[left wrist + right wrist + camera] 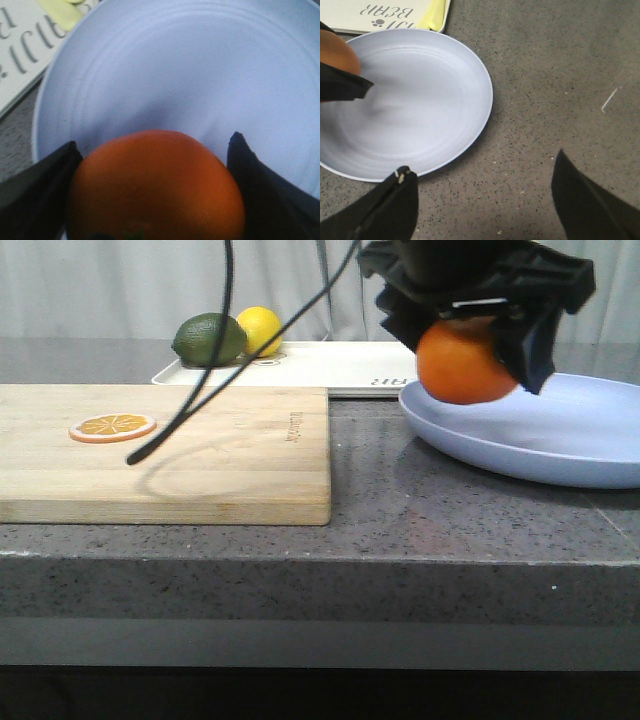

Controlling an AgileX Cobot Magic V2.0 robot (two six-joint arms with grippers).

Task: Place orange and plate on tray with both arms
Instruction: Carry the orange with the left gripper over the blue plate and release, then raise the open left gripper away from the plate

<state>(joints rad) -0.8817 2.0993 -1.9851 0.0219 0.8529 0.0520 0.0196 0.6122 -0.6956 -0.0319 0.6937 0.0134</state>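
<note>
The gray table (400, 500) holds a wooden board (200, 455), well off to the side of the left pincer (478, 335). The white tray (340, 368) lies flat behind the pincer, long side running across, and its far end is hidden by the pincer. The blue plate (560, 435) sits flat right under the pincer, cut off at the picture edge. The left pincer pinches the orange (462, 362) between its black fingers (35, 187), just over the plate's rim. The orange's stem end is dim and hard to see. The right pincer (485, 200) is spread wide over the table, the plate just ahead of it.
</note>
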